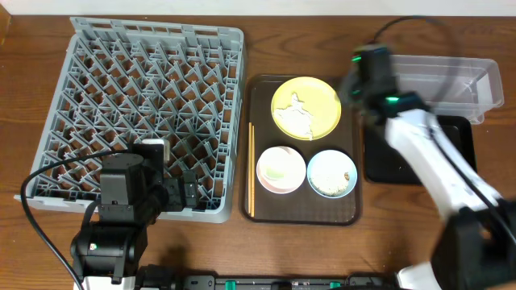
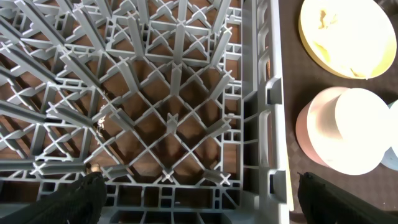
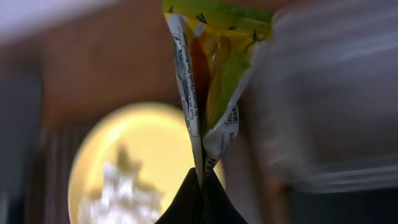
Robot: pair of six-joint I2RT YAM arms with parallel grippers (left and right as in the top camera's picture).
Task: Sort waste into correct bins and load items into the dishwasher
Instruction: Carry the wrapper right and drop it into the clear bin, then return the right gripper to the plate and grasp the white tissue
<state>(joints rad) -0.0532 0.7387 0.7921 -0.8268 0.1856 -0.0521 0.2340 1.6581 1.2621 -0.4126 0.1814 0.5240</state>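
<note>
Two bowls show, plus one each of rack, plate, wrapper, napkin, tub, black tray, brown tray.

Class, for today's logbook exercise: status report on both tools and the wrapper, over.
Left tool open, over dish rack. Right tool shut on snack wrapper, between yellow plate and clear tub. Napkin on plate; nothing blocking seen.

Rack left; tray holds plate with napkin, pink bowl, blue bowl, chopsticks at its left edge. Right arm blurred beside tub.
</note>
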